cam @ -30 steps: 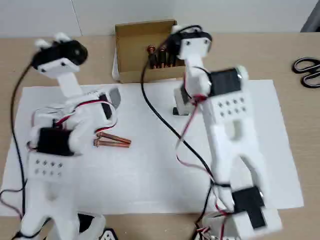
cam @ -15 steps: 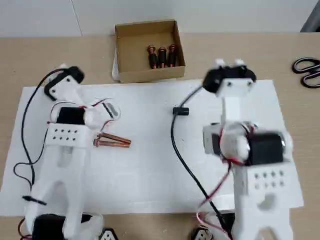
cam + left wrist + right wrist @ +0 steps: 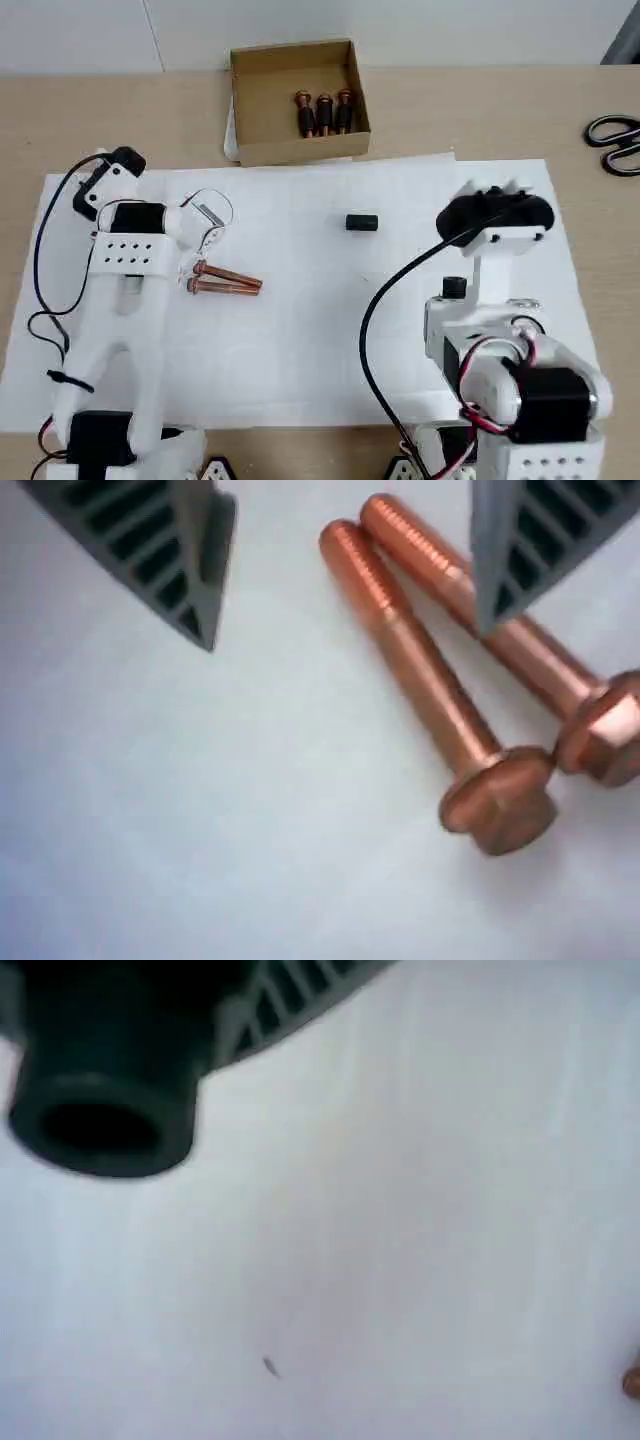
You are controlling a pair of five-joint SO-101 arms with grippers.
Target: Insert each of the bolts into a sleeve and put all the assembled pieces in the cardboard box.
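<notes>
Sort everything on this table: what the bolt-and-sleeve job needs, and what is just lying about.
For the job:
two loose bolts
sleeve lying on the paper
second sleeve, close to the right wrist camera
three assembled pieces
cardboard box

Lying about:
scissors on the bare table
white paper, only a work surface

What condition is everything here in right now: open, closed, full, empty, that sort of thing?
left gripper: open, poised over the bolts.
right gripper: shut, holding a sleeve.
held sleeve: empty, no bolt inside.
lone sleeve: lying on the white sheet, empty.
two bolts: loose, side by side, without sleeves.
cardboard box: open, holding three assembled pieces.
</notes>
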